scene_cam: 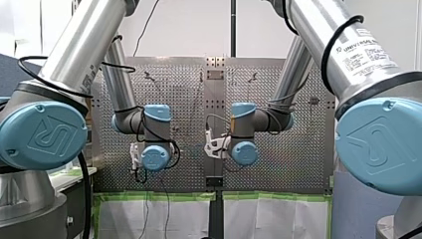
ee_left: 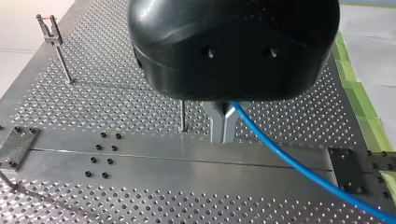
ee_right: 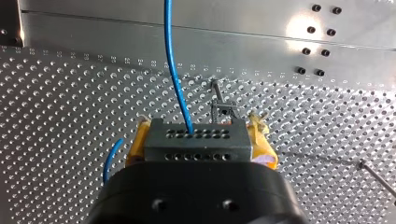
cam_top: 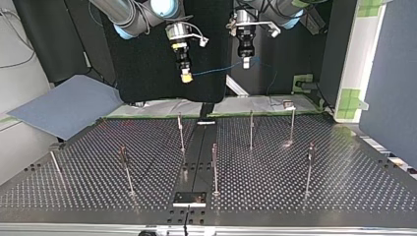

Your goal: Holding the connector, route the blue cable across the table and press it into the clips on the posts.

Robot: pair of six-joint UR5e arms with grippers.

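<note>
My right gripper (ee_right: pixel 198 136) is shut tight on the grey connector (ee_right: pixel 194 140). The connector sits between the yellow pads (ee_right: pixel 260 142), with its long side going from pad to pad. The blue cable (ee_right: pixel 173 60) comes out of the connector's holed face and runs straight ahead, away from the jaws. Further on, my left gripper (ee_left: pixel 223 136) has its metal fingers (ee_left: pixel 215 123) pinched shut on the cable. Both hang high over the table's (cam_top: pixel 295 196) middle strip, with the cable almost level between them. The posts (cam_top: pixel 215 167) stand below.

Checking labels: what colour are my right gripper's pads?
Yellow pads, best seen in the right wrist view.
</note>
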